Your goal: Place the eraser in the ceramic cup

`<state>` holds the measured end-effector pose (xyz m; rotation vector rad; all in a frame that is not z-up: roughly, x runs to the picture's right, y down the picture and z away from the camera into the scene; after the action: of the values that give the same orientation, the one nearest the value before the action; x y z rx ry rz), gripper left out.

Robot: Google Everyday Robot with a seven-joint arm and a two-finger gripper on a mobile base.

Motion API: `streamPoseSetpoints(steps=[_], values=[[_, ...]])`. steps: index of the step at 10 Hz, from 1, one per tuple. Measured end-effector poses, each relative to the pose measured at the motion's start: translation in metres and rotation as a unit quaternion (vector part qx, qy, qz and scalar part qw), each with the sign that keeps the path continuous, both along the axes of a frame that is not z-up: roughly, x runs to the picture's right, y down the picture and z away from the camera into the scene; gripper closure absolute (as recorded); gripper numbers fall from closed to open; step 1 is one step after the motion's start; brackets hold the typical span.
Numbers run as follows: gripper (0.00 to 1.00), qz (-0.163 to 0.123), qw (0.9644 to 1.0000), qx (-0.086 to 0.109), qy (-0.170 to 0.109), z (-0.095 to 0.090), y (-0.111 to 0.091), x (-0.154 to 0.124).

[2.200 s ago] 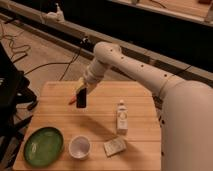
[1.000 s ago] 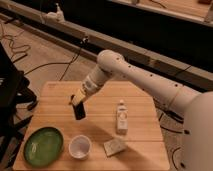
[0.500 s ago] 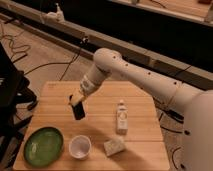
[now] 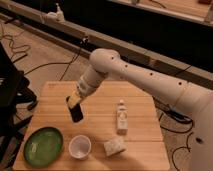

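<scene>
Gripper (image 4: 73,103) over table (image 4: 145,145) holding eraser (image 4: 76,112) above ceramic cup (image 4: 79,147), bowl (image 4: 43,146) left, block (image 4: 114,146) right

The gripper (image 4: 73,101) is clamped on the black eraser (image 4: 76,112), which hangs tilted above the table, while the white ceramic cup (image 4: 80,147) stands upright near the front edge.

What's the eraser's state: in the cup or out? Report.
Out. The pincer holds the eraser above the table, apart from the cup.
</scene>
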<state>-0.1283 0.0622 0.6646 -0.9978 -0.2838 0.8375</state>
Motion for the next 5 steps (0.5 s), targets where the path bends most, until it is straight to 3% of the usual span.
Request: streamPoseSetpoints(steps=[5], values=[[1.0, -0.009, 0.9996, -0.014, -0.025, -0.017, 0.03, -0.003]])
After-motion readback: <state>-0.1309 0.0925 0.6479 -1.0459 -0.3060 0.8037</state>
